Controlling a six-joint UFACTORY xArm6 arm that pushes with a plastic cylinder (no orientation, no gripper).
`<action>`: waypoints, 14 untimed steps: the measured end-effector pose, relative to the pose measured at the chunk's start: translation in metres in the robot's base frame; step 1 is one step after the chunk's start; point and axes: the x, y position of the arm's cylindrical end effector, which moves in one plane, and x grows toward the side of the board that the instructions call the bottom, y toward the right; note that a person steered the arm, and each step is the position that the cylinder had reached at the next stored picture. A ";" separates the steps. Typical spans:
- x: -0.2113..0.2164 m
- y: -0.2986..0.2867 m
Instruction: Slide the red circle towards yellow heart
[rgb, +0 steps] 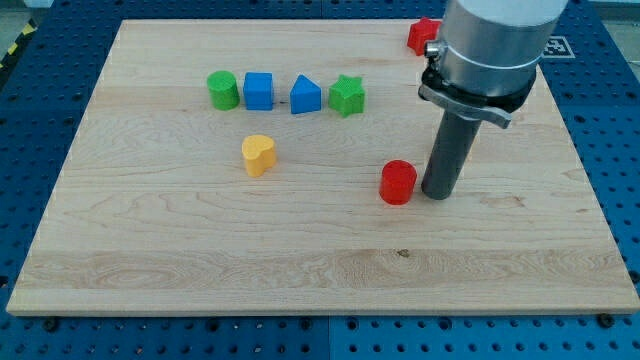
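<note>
The red circle (397, 182) sits on the wooden board (200, 250), right of centre. The yellow heart (258, 155) lies to its left and a little higher, well apart from it. My tip (438, 192) stands on the board just right of the red circle, touching or almost touching its right side. The arm's grey body (490, 50) rises above it at the view's top right.
A row near the view's top holds a green circle (222, 90), a blue square block (259, 91), a blue pointed block (306, 96) and a green star (347, 96). Another red block (422, 36) sits at the top edge, partly hidden by the arm.
</note>
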 end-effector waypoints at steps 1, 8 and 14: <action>0.000 0.001; -0.028 -0.048; -0.006 -0.038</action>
